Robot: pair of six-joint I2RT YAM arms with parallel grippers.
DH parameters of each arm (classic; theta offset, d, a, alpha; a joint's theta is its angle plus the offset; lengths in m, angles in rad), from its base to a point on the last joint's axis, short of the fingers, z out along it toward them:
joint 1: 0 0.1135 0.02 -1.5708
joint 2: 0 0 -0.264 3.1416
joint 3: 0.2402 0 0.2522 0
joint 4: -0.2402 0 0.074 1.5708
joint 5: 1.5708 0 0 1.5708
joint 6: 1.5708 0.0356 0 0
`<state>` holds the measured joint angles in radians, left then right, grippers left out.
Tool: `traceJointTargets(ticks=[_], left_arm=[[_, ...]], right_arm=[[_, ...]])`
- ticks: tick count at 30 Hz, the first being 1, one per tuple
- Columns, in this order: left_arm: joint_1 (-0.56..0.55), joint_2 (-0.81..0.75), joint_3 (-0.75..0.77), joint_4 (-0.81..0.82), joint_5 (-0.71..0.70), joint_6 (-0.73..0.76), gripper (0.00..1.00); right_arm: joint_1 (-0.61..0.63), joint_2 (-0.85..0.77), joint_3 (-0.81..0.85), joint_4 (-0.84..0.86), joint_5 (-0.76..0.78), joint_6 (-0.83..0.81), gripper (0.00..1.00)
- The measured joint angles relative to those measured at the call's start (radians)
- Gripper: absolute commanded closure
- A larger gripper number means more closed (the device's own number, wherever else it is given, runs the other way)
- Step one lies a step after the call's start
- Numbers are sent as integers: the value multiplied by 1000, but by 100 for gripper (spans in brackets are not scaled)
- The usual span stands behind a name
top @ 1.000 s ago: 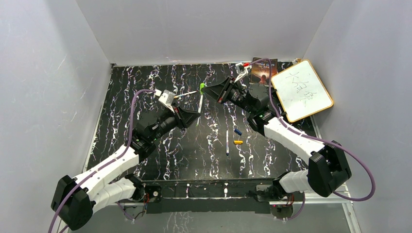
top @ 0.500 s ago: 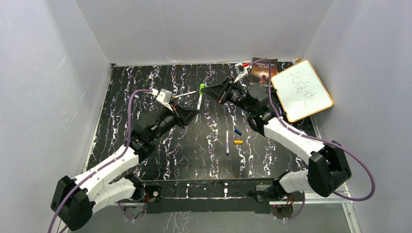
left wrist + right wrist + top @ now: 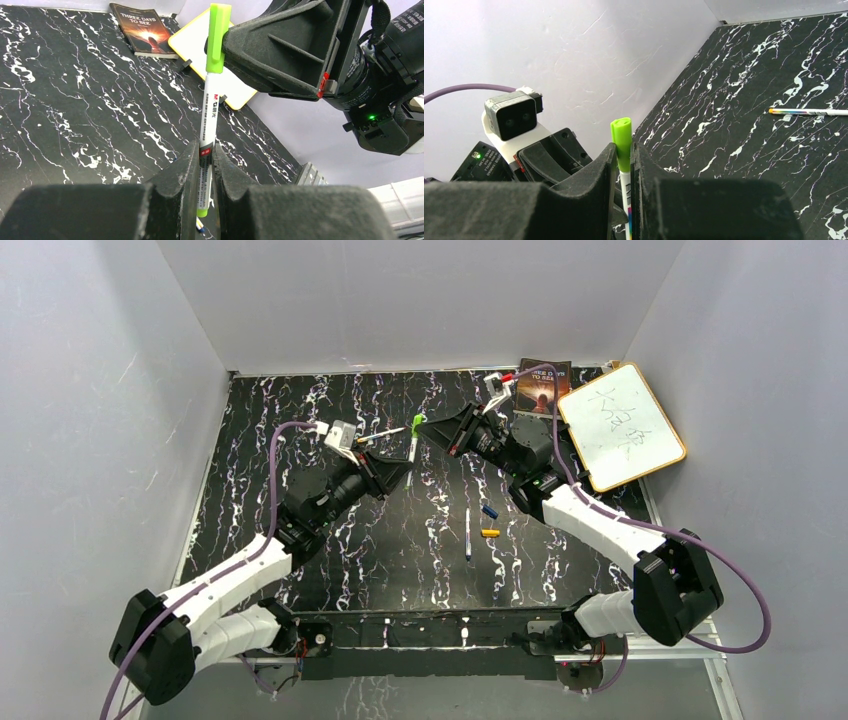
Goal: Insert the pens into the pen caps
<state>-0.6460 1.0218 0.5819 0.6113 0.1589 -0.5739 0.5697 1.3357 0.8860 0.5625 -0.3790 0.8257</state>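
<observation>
My left gripper [image 3: 204, 167] is pinched narrow on the lower barrel of the thin white stick pen with the green end [image 3: 209, 112], which stands nearly upright out of those fingers. Just above them my right gripper [image 3: 623, 165] is clamped on the short green plastic cap [image 3: 218, 35]. That cap sits over the pen's top end; how deep it is seated I cannot tell. Both are held off the black white-veined marble-pattern table [image 3: 400, 540].

The two gripper noses nearly meet, and the right one's bulk fills the space beyond my left fingers. Behind the right fingers, well apart from the pen, lie a dark paperback book [image 3: 543, 387] and a tilted yellow-framed whiteboard [image 3: 621, 426].

On the near side of the right fingers the white stick pen with the blue-purple end [image 3: 467, 533] lies flat. Just beside it are the small blue plastic cap [image 3: 489, 511] and the small orange-yellow plastic cap [image 3: 490, 533], neither of them on a pen. The plain whitish stick pen [image 3: 809, 112] lies flat beyond my left fingers.

The left wrist view gives me the cap's clip, the print on the barrel and the green tail poking out below the fingers. The right wrist view hides most of the barrel between its fingers but shows the left wrist camera [image 3: 514, 117] and the plain pen's coloured tip. The overhead view alone shows both loose caps plainly.
</observation>
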Motion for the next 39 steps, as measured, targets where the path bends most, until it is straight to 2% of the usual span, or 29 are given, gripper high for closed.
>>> traceJointTargets(ticks=[18, 29, 30, 32, 39], left_arm=[[-6, 41, 9, 16, -27, -3, 100], [-9, 70, 55, -7, 26, 11, 100], [-9, 70, 61, -16, 34, 14, 98], [-9, 70, 71, -27, 48, 21, 86], [-4, 50, 95, -26, 52, 41, 67]], right_arm=[[0, -10, 0, -32, 9, -60, 100], [0, -26, -6, -29, 13, -74, 100], [0, -29, -7, -29, 13, -75, 100], [0, -36, -7, -29, 14, -78, 100], [16, -47, -7, -93, -14, -92, 100]])
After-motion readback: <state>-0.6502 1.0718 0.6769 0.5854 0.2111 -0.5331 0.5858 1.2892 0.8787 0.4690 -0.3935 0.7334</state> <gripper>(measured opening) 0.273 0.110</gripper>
